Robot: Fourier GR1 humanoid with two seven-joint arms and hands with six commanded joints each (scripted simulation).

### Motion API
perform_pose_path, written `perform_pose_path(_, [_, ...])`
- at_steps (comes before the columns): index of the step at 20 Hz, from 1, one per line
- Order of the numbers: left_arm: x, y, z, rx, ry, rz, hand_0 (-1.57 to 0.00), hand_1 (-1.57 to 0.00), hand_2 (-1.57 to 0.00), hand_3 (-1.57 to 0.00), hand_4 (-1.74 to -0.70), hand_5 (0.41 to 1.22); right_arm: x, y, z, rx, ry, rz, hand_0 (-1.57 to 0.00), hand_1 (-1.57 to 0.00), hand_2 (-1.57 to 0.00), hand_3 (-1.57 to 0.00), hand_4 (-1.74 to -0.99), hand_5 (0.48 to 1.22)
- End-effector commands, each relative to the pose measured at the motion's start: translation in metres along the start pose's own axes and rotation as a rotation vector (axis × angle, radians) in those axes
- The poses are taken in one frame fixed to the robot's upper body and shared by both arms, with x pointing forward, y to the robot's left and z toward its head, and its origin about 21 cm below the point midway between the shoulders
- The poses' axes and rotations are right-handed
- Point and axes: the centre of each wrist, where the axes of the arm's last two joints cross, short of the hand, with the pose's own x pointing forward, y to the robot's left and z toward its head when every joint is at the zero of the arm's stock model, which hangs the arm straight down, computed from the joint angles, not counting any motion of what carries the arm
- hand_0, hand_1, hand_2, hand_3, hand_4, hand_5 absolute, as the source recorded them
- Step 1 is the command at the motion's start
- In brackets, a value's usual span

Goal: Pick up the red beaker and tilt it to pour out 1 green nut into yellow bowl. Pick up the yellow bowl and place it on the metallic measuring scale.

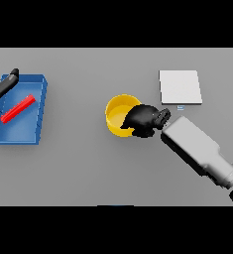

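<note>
The yellow bowl [118, 115] stands upright near the middle of the table. My right hand [144, 119] covers its right rim, with the fingers curled round that edge. No green nut shows inside the bowl. The metallic scale [180, 87], a pale flat square, lies behind and to the right of the bowl, a short gap away. A long red object [18, 109], the only red thing in view, lies on its side inside the blue tray [38, 111] at the far left. My left hand [2, 84] hovers over the tray's back left corner, fingers straight.
The blue tray has raised walls and sits against the view's left edge. My right forearm [197, 149] stretches diagonally from the lower right toward the bowl. Bare grey table lies between the tray and the bowl.
</note>
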Motion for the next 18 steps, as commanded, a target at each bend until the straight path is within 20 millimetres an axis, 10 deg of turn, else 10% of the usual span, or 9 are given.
perform_pose_path(1, [-0.001, 0.0, -0.001, -0.002, 0.003, -0.003, 0.0, 0.0, 0.0, 0.0, -0.72, 0.695, 0.001, 0.0, 0.001, -0.005, 0.011, 0.001, -1.43, -1.42, -1.24, -1.18, -1.689, 1.184])
perform_pose_path(8, [-0.003, -0.003, -0.001, -0.013, 0.017, -0.005, 0.0, 0.0, 0.0, 0.0, -0.72, 0.696, -0.006, -0.01, 0.013, -0.058, 0.053, -0.04, -1.54, -1.54, -1.33, -1.34, -1.73, 1.213])
perform_pose_path(18, [-0.003, 0.001, -0.001, -0.012, 0.016, -0.007, 0.0, 0.0, 0.0, 0.0, -0.72, 0.686, -0.02, -0.041, 0.066, -0.158, 0.162, -0.048, -1.57, -1.57, -1.5, -1.16, -1.74, 1.22])
